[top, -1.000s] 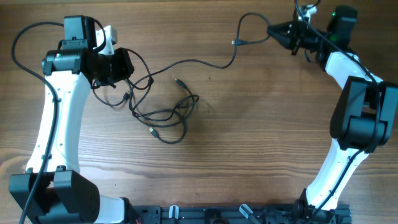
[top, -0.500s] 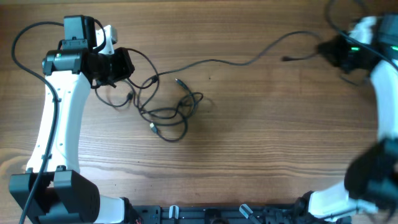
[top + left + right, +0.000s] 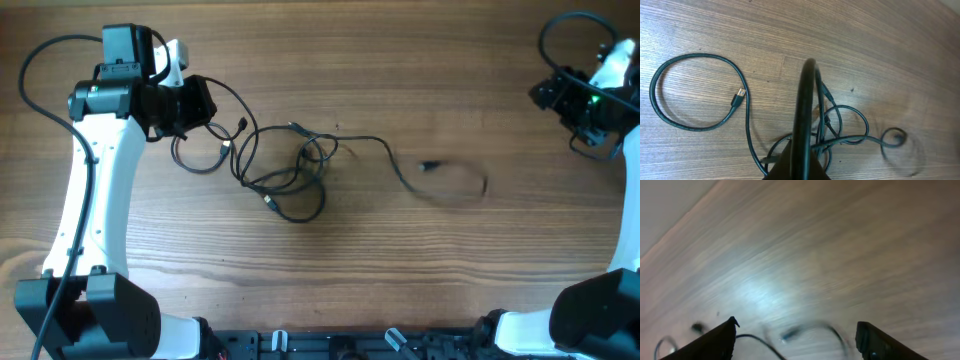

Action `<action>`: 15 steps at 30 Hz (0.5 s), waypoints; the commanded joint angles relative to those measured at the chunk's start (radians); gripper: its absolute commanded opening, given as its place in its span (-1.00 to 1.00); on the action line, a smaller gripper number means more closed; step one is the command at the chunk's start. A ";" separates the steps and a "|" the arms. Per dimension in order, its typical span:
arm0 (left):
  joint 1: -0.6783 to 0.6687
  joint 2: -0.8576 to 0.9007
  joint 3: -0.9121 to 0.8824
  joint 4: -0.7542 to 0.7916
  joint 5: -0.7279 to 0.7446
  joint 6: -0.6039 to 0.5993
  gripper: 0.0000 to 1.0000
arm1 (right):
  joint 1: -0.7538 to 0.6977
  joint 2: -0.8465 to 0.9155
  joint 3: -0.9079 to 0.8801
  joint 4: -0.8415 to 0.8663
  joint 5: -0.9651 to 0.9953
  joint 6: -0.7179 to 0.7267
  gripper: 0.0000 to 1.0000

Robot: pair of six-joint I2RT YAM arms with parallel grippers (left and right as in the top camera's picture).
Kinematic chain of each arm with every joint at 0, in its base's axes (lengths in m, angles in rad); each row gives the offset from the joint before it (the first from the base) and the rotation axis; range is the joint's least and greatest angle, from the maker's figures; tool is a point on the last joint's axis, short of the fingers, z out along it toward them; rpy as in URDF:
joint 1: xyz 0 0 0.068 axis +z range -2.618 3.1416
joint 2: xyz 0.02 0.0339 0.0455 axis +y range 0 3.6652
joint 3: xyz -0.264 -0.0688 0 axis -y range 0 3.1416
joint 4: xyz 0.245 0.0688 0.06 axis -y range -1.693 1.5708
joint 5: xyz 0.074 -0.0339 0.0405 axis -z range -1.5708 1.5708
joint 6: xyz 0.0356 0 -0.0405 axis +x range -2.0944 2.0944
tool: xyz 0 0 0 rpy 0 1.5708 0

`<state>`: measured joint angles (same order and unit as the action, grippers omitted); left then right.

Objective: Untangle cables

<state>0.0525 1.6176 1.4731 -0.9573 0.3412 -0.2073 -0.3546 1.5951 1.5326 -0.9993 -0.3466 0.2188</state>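
Over at two o'clock on the table point(image 3: 420, 280), seen from above, your right gripper point(image 3: 552, 95) has let go. Its jaws stand apart and empty, where a moment ago they were hauling a plug end out toward the far right edge. The freed strand point(image 3: 370, 140) has sprung back and lies slack, trailing from the cables point(image 3: 300, 172) just left of centre out toward three o'clock, its tip a smear of motion. At ten o'clock your left gripper point(image 3: 195, 105) stays clenched on a cord and has not shifted.

From the left wrist, that held cord point(image 3: 805, 100) rises thick through the middle of the view, pinched at six o'clock. A loose loop point(image 3: 700, 55) with its plug lies apart at nine o'clock. The crossed loops sit at five o'clock, and the recoiling end blurs at four o'clock.

From the right wrist, the fingers point(image 3: 715, 340) flank bare wood with nothing between them. Blurred cords and plug ends show on the table from six to eight o'clock, well below them.

My reading — the pull lengthened one strand, but the release handed the slack back and the loops at the centre look as crossed as before. You will likely need a fresh grasp on that end once it settles.
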 commanded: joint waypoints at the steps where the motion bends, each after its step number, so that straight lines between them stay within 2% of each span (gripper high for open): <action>1: -0.003 0.004 0.013 0.004 0.009 -0.010 -0.92 | 0.100 0.004 0.079 0.013 -0.149 -0.085 0.58; 8: -0.003 0.004 0.013 0.003 0.009 -0.010 -0.92 | 0.477 0.088 0.078 0.153 -0.281 0.050 0.54; 12: -0.003 0.004 0.013 0.002 0.009 -0.010 -0.92 | 0.616 0.194 0.078 0.208 -0.285 0.113 0.53; 15: -0.003 0.004 0.013 0.002 0.009 -0.010 -0.92 | 0.674 0.262 0.078 0.241 -0.338 0.225 0.39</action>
<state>0.0525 1.6176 1.4731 -0.9573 0.3412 -0.2077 0.2779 1.7924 1.5940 -0.7822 -0.6113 0.3183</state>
